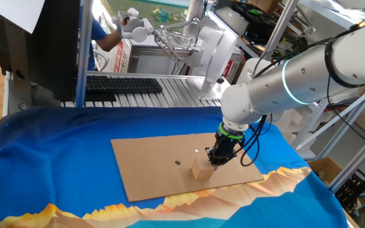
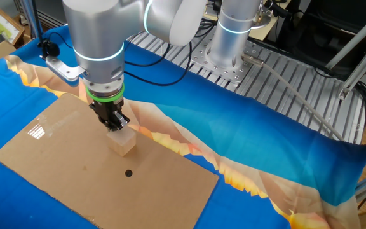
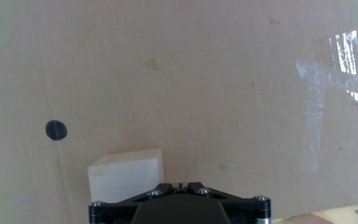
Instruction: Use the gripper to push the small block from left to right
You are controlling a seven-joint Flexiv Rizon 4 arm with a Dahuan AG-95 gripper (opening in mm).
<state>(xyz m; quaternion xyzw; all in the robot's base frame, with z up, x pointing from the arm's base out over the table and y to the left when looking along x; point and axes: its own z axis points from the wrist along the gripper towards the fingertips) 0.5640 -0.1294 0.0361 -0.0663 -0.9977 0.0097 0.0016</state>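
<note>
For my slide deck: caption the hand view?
Gripper right beside the small wooden block on cardboard, dark dot to its left.

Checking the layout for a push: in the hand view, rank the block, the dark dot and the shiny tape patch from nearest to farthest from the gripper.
1. Block, touching or nearly touching the gripper, slightly left.
2. Dark dot, farther left.
3. Tape patch, far upper right.

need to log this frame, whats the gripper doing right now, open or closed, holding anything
Gripper: fingers closed together, holding nothing; its tip sits against the small block on the cardboard sheet.
</note>
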